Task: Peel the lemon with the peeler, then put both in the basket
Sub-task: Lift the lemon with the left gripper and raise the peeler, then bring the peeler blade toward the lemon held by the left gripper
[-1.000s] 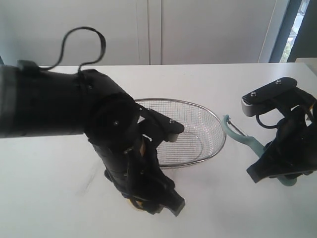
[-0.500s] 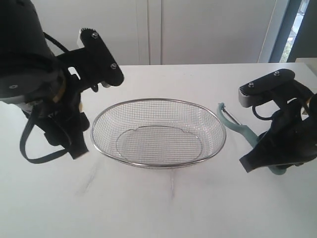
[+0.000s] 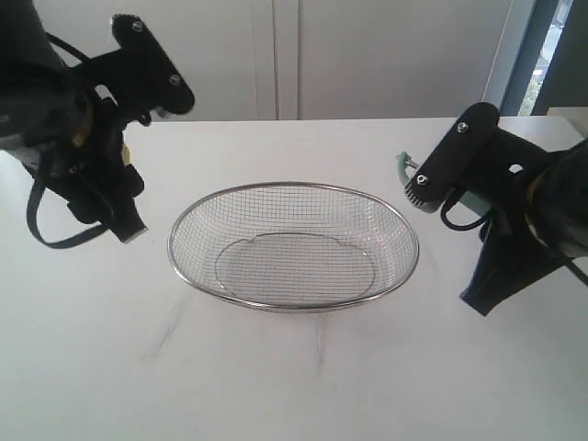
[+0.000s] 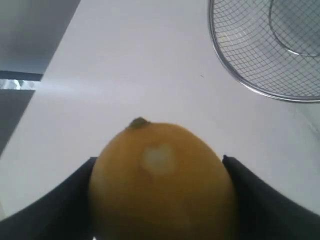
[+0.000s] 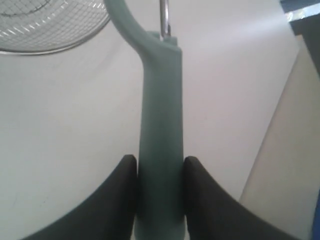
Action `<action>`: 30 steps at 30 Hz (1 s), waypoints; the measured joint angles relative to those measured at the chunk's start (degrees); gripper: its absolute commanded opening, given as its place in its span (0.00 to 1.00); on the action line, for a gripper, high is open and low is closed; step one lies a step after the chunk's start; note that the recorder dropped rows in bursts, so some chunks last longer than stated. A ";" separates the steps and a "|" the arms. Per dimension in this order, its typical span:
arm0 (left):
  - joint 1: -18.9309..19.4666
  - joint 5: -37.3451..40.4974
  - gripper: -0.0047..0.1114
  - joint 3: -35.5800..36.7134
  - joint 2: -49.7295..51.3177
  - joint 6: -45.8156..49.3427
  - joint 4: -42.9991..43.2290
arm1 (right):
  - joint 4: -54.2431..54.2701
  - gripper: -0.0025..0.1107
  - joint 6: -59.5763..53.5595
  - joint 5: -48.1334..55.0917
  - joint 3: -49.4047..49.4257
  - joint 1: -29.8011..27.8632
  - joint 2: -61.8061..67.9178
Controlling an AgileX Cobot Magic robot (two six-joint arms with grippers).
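The yellow lemon fills the left wrist view, and my left gripper is shut on it, one black finger at each side. In the exterior view that arm hangs in the air left of the basket, and it hides the lemon. My right gripper is shut on the handle of the teal peeler. The peeler's forked head sticks out past the right arm, just right of the basket's rim. The basket holds nothing.
The white table stretches in front of the basket and to both sides. Its right edge runs close to the right gripper. A pale wall with a window strip stands behind.
The left arm rose from the front of the table and swung to the basket's left. The right gripper lifted and turned the peeler, so its head now sits higher and farther back.
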 measured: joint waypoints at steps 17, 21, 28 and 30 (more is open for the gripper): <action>25.03 0.04 0.04 -8.52 1.05 52.25 -66.45 | 8.48 0.02 -15.48 -12.97 0.00 10.87 0.00; 25.03 0.04 0.04 -8.52 3.71 53.77 -70.65 | 10.25 0.02 -21.40 -11.06 0.00 13.76 0.00; 25.03 -0.07 0.04 -8.52 7.33 56.80 -75.51 | 10.49 0.02 -28.37 -11.39 0.00 17.45 0.00; 25.03 0.11 0.04 -8.52 7.72 58.46 -77.88 | 10.58 0.02 -29.45 -12.85 0.00 17.67 0.00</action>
